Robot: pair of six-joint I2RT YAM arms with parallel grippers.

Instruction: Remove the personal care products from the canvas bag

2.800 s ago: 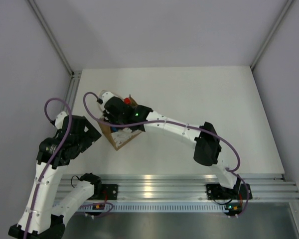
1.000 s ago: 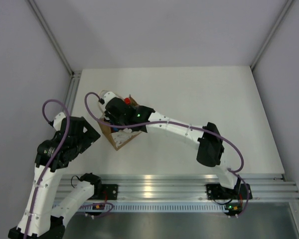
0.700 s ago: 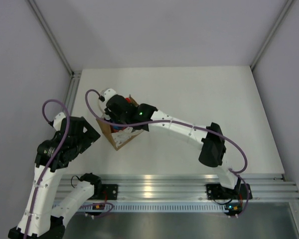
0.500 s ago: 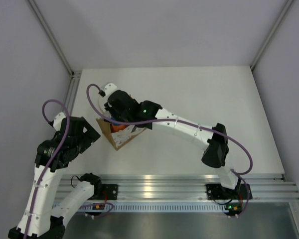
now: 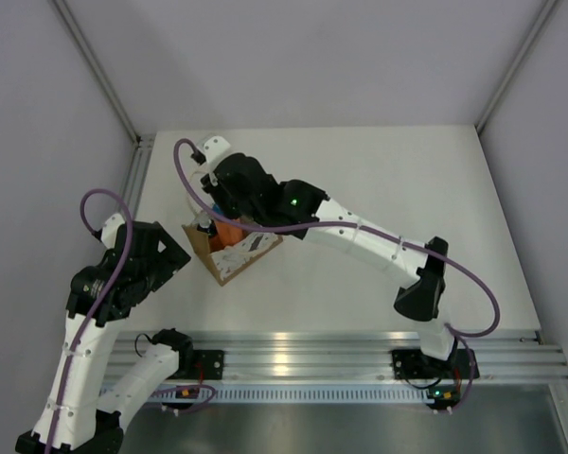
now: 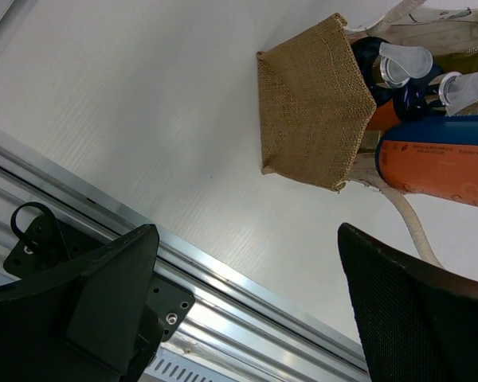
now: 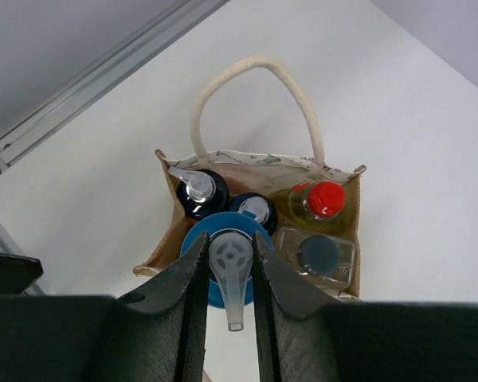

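The canvas bag (image 7: 338, 181) stands open below my right gripper (image 7: 229, 243); it also shows in the top view (image 5: 235, 257) and in the left wrist view (image 6: 307, 111). My right gripper is shut on the clear pump head of an orange bottle with a blue cap (image 7: 223, 221) and holds it above the bag; its orange body shows in the left wrist view (image 6: 438, 163) and the top view (image 5: 229, 231). Inside the bag stand two blue-capped pump bottles (image 7: 197, 191), the yellow bottle with a red cap (image 7: 325, 199) and the pale bottle with a dark cap (image 7: 319, 255). My left gripper (image 6: 247, 306) is open and empty, near the bag's left side.
The bag's white loop handle (image 7: 255, 62) arches over its far side. An aluminium rail (image 6: 215, 282) runs along the table's near edge. Grey walls and a frame post (image 5: 99, 71) close in the left and back.
My right gripper has risen out of the bag and moved toward the back, lifting the orange bottle with it. The left arm has stayed still.
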